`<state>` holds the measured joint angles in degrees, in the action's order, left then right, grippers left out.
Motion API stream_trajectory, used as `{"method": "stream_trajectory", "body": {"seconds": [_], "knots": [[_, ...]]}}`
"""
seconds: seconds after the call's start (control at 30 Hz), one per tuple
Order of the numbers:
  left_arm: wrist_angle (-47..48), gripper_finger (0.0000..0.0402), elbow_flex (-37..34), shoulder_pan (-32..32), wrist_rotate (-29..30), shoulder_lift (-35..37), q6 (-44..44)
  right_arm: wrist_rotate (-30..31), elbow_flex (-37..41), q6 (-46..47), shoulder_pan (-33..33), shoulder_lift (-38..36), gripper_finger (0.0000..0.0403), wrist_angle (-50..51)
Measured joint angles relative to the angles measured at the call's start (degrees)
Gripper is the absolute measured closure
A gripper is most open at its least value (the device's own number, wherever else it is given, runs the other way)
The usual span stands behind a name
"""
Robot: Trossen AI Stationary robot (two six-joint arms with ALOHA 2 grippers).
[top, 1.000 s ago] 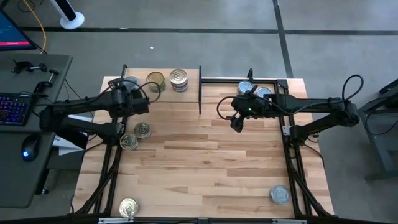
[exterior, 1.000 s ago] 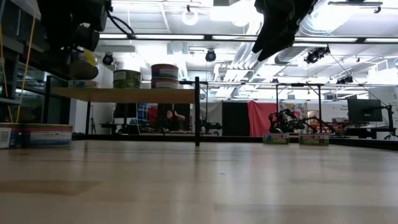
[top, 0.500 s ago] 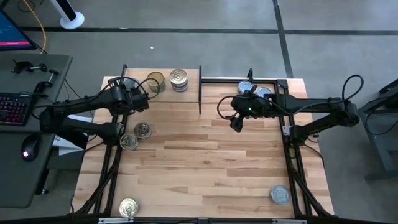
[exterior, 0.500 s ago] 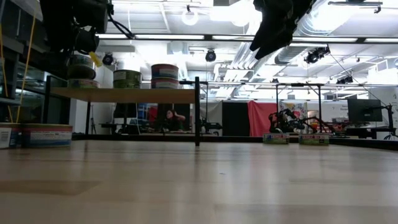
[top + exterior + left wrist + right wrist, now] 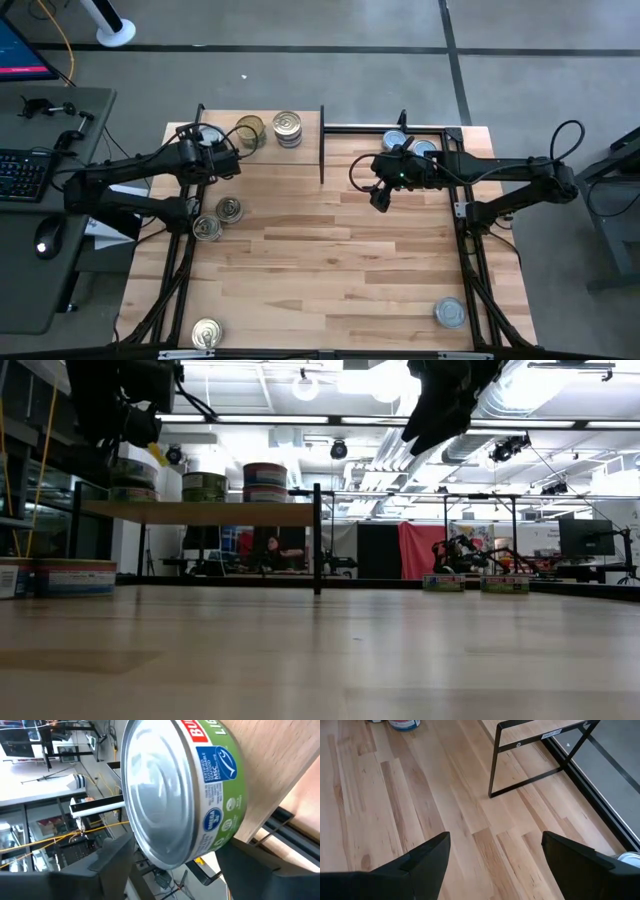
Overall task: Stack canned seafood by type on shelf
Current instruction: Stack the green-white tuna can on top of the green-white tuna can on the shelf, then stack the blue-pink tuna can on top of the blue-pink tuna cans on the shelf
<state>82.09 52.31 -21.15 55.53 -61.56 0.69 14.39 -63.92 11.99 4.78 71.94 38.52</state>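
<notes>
Seen from above, nine tins of canned seafood in all. Three spots on the shelf (image 5: 200, 513) at the far left of the table (image 5: 330, 270):
- at the left end, a green-labelled tin (image 5: 215, 795)
- in the middle, a gold-topped tin (image 5: 250, 130)
- at the right end, a silver-topped tin (image 5: 287, 127)

From the low view, right-end spot (image 5: 265, 482) showing two tins stacked, left-end spot (image 5: 133, 480) likewise two, the middle one hard to count.

On the bare table, six more:
- two (image 5: 229, 208) (image 5: 207, 229) touching or nearly so at the left edge, just near of the shelf
- one gold-topped (image 5: 206, 333) at the near left corner
- one silver-topped (image 5: 450, 313) at the near right
- two silver-blue (image 5: 395, 141) (image 5: 425, 148) side by side at the far right, beside a bare black metal frame (image 5: 380, 126)

Left gripper (image 5: 212, 145) over the shelf's left end, set around the green-labelled tin, with that tin filling its wrist view. Cannot tell whether clamped on it or let go.

Right gripper (image 5: 382, 197) hanging above the table just right of the shelf, near the two far-right tins. Fingers (image 5: 425, 865) spread wide, nothing between them but bare planks.
</notes>
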Motion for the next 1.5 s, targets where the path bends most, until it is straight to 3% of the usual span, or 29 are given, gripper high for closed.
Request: {"method": "stream_trajectory", "body": {"seconds": [0.27,0.73,1.13,1.2,1.27,1.37,1.5], "knots": [[0.52,0.0095,3.6,-0.09,0.35,0.0,-0.42,0.02,0.0,1.03,0.02,0.0,0.0096,-0.31],[1.0,0.0093,5.79,-3.89,-2.76,0.0,1.34,0.01,0.0,1.03,0.0,0.0,0.0096,-1.51],[4.54,0.0093,8.34,-4.1,-3.4,0.07,-3.84,0.01,0.0,0.83,0.01,0.0,0.0096,-1.53],[5.44,0.0093,9.55,-3.82,-8.49,0.07,-5.65,0.02,0.0,0.97,0.02,0.0,0.0096,-1.53],[5.99,0.0093,11.5,-3.16,-17.7,0.07,-8.73,0.01,0.0,0.99,0.02,0.0,0.0096,-1.53],[4.58,0.0093,14.84,-2.1,-37.8,0.07,-14.65,-0.16,0.0,1.28,0.0,0.0,0.0096,-1.51],[-5.63,0.0093,16.65,1.97,-60.88,1.21,-21.72,-2.21,0.0,1.19,0.0,0.0,0.0096,-1.43]]}}
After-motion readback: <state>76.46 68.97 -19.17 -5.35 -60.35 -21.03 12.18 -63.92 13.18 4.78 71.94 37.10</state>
